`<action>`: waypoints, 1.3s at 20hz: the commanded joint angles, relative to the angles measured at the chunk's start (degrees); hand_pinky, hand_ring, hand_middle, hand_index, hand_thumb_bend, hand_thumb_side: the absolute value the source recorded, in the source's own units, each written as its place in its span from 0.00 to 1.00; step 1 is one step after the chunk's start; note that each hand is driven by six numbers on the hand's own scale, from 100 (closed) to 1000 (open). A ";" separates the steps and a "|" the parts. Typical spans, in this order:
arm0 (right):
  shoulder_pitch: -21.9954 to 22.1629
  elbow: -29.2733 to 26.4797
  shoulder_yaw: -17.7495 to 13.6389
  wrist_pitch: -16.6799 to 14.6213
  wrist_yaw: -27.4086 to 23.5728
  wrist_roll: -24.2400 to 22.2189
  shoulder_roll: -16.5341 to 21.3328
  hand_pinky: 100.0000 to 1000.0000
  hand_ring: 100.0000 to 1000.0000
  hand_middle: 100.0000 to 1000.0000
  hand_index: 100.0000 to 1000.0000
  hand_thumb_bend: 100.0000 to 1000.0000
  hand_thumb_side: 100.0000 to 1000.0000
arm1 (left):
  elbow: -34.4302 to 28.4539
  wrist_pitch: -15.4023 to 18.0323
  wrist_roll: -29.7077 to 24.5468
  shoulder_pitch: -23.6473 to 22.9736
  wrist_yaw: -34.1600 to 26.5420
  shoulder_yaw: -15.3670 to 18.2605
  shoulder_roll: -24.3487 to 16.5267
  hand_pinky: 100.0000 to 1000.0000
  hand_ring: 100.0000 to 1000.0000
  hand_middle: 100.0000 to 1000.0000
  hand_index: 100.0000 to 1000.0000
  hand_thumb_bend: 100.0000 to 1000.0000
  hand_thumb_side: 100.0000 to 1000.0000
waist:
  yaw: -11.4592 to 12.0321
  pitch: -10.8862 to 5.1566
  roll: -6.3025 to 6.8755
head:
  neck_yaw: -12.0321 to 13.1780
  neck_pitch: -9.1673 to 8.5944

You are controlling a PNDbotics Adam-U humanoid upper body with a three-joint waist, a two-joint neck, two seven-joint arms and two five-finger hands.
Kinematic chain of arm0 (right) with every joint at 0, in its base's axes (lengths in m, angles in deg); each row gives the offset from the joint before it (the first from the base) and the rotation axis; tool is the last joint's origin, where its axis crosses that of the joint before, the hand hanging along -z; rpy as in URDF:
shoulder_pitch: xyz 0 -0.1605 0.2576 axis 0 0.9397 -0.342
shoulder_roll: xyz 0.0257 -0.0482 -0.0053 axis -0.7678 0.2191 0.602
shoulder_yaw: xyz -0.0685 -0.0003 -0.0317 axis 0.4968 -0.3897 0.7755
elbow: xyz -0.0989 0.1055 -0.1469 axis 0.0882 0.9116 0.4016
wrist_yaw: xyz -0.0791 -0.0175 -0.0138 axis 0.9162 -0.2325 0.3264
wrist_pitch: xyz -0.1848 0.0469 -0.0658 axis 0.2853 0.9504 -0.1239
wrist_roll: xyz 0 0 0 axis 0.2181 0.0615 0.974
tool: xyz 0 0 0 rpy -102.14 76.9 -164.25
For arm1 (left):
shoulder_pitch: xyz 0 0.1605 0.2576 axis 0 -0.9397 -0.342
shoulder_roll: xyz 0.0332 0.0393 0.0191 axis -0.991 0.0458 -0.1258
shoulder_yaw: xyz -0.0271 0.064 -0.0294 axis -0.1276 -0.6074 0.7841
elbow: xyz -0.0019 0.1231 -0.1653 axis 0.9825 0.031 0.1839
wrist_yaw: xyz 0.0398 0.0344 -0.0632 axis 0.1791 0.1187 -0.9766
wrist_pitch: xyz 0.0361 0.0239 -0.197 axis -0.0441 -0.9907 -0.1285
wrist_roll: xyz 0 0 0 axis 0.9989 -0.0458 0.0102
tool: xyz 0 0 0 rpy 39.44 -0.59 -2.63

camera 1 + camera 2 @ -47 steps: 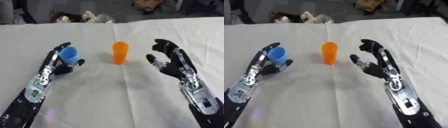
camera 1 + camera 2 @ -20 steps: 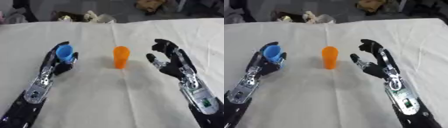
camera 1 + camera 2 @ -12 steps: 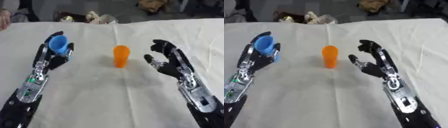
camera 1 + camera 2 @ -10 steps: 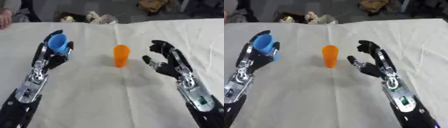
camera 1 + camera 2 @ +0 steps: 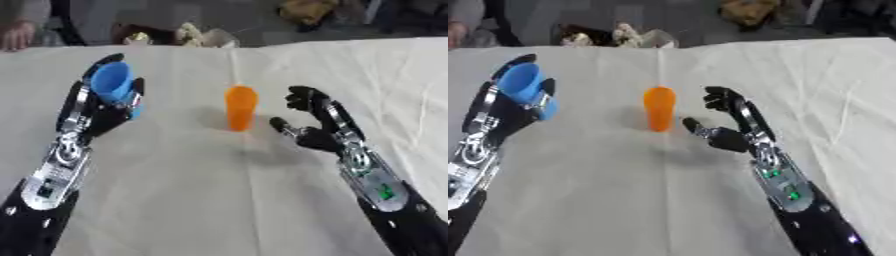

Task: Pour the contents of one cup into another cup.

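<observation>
The orange cup point(image 5: 240, 106) stands upright mid-worktop point(image 5: 219, 200), untouched, while my left hand point(image 5: 103, 107) has its fingers curled round the blue cup point(image 5: 111, 83), raised and tipped a little, well to the left. My right hand point(image 5: 311, 125) hovers just beside the orange cup, thumb and fingers spread, holding nothing. The risk I see is twofold: that right hand nudging the light cup over as it closes, and the blue cup tilting further before it is above the orange mouth, spilling onto the cloth.
</observation>
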 commanded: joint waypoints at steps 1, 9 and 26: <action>-1.99 1.52 -0.07 -0.53 0.91 -0.03 0.01 0.84 0.72 0.68 0.83 0.50 0.25 | -2.18 -0.25 -0.67 1.01 -0.91 -0.35 -0.35 0.00 0.55 0.43 0.87 0.00 0.22 | 0.50 -0.92 0.14 | -0.60 -0.76; -4.97 6.16 -0.22 -1.45 2.38 -0.10 -1.43 0.84 0.72 0.68 0.83 0.50 0.26 | -4.09 -0.70 -1.94 1.63 -2.06 -1.10 0.48 0.00 0.55 0.43 0.88 0.00 0.22 | 2.43 -0.31 0.67 | -1.92 -1.64; -10.00 11.40 0.65 -3.03 5.39 -2.18 -3.91 0.84 0.72 0.67 0.83 0.50 0.27 | -6.35 -1.04 -3.68 2.83 -3.33 -2.30 1.73 0.00 0.55 0.43 0.88 0.00 0.22 | 4.83 0.55 0.95 | -4.07 -2.51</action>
